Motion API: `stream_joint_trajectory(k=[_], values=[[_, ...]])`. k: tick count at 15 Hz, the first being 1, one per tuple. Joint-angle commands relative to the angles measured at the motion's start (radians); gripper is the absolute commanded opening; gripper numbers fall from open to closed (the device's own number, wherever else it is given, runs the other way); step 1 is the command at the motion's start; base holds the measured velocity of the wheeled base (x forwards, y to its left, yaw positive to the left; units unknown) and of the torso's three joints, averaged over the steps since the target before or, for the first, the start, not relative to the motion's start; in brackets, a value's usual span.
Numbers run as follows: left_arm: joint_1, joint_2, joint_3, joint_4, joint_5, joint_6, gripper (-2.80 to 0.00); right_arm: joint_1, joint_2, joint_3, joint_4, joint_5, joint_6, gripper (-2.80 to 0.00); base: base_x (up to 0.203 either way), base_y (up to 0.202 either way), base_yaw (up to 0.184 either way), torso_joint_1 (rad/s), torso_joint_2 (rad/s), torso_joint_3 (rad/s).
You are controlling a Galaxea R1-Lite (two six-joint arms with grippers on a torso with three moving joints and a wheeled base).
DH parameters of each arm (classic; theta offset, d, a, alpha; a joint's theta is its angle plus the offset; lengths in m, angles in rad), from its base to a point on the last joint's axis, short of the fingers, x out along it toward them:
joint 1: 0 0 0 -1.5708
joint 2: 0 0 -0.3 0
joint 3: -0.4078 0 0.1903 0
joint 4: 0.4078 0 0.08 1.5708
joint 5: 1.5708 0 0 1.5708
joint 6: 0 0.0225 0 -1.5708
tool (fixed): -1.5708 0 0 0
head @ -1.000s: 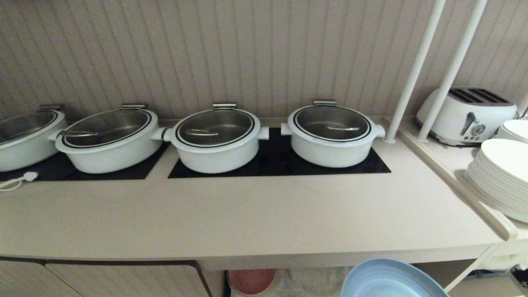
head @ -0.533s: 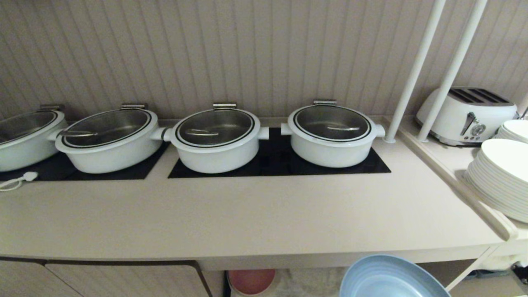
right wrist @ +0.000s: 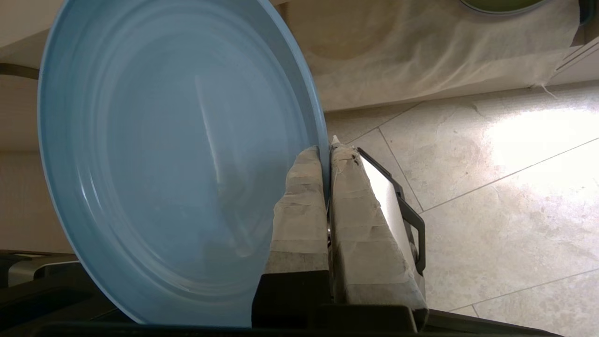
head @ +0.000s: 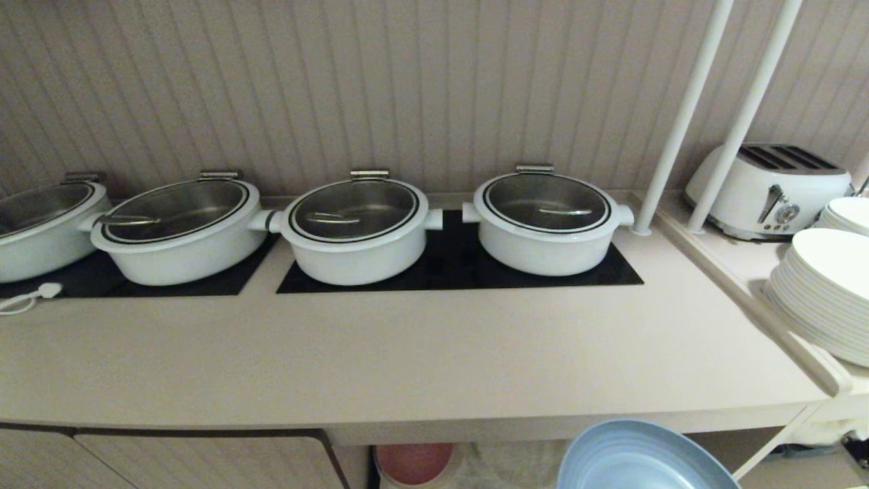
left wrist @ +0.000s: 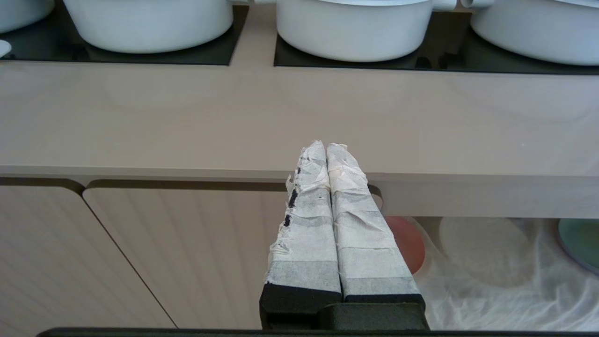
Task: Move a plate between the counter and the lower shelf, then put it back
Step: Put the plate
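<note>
— Four white pots (head: 353,231) we count in the head view, on two black hob panels (head: 461,268) of the counter (head: 407,360). Below its front edge the plate (head: 641,458) pokes up at the bottom of the picture, slightly higher than a second ago. No gripper shows here.

— Beside it we see one pink plate (head: 414,462) in the lower shelf (head: 509,465), plus a toaster (head: 767,190) and two stacks of white plates (head: 825,292) to the right.

— The left wrist view adds what the head misses: the left gripper (left wrist: 326,146), its taped fingers pressed together on nothing, before the cabinet doors (left wrist: 140,252), with a green plate (left wrist: 580,241) on the shelf's white cloth (left wrist: 491,271).

— And the right wrist view shows the right gripper (right wrist: 326,152) pinching the blue plate's rim, the plate held tilted above the tiled floor (right wrist: 491,196), in front of the shelf.
</note>
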Motion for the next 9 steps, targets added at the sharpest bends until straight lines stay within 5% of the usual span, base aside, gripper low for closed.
stream_joint_trajectory(k=[1, 9], values=[[0.0, 0.0, 0.0, -0.001, 0.0, -0.001, -2.8, 0.001, 0.001, 0.001, -0.002, 0.001, 0.003, -2.8, 0.0, 0.0, 0.0, 0.0, 0.0, 0.0], [0.0, 0.0, 0.0, -0.001, 0.0, -0.001, -2.8, -0.002, -0.001, 0.005, -0.003, -0.001, 0.0, -2.8, 0.0, 0.0, 0.0, 0.0, 0.0, 0.0]])
